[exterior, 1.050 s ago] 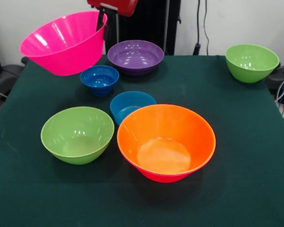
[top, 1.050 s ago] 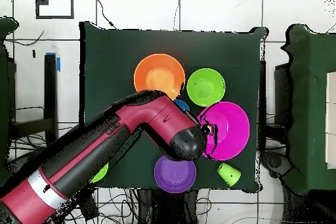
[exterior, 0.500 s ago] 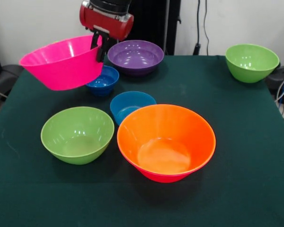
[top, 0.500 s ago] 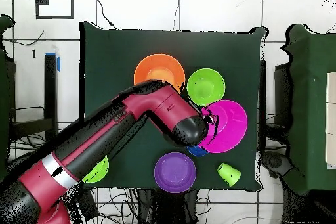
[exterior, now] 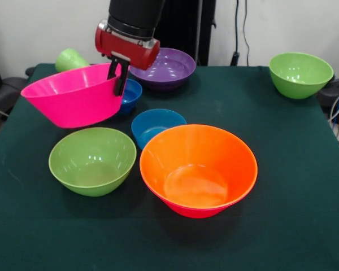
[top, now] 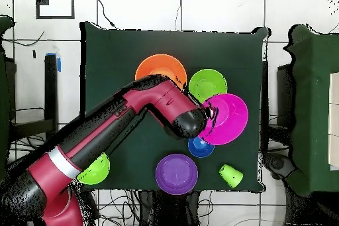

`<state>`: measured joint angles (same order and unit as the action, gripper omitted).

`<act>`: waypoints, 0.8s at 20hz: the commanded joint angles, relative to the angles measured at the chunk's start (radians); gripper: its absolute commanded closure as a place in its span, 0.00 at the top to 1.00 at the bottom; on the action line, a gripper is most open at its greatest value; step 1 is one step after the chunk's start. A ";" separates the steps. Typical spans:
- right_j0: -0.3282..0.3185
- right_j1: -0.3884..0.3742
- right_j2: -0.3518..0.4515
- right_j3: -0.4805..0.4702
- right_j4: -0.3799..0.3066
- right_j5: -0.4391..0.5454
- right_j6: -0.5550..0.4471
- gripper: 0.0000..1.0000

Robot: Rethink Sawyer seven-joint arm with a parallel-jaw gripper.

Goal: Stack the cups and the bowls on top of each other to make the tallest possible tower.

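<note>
- Above the dark green counter, toward its far left in the front view, a red and black arm comes down from the top.
- Its hand pinches the right rim of a big pink bowl, one dark finger showing outside the wall.
- That pink bowl hangs tilted, off the cloth, its opening facing up and slightly toward the viewer.
- Just behind its right edge sits a small blue bowl, partly hidden by it.
- Farther back stands a purple bowl.
- A light-green cup lies on its side at the far left corner, behind the pink bowl.
- Near the middle, a second small blue bowl sits upright, touching or nearly touching the big orange bowl in front of it.
- A green bowl stands left of the orange one, just beside it.
- Another green bowl stands alone at the far right corner, well apart from the rest.
- From overhead, the pink bowl overlaps the edge of the green bowl beside the orange one.
</note>
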<state>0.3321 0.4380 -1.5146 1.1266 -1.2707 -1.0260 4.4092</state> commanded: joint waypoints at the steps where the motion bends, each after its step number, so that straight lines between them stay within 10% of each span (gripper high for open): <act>1: -0.065 0.147 -0.171 -0.134 0.232 -0.157 0.359 0.00; 16: -0.127 0.205 -0.375 -0.105 0.345 -0.340 0.397 0.00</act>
<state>0.2277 0.6060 -1.8495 1.1020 -1.0010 -1.2407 4.4100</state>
